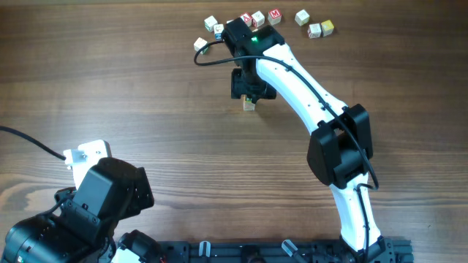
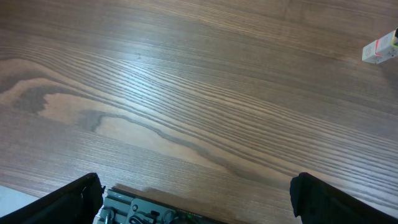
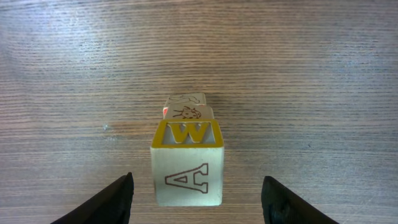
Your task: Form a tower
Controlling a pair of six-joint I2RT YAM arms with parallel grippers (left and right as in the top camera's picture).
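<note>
Two fingers of the black right gripper [image 3: 197, 180] are standing apart, clear of both sides of the narrow tower [image 3: 186, 165] of small wooden letter cubes. They are grasping nothing, likely to avoid knocking it. The tower is standing mid-table, nearer than the loose letter cubes [image 1: 256, 17] at the far edge. The black left gripper [image 2: 202, 198] is gaping empty, near left.

The tower [image 3: 186, 165] carries an outlined "A" on its top face and a yellow-framed "W" on its side.
</note>
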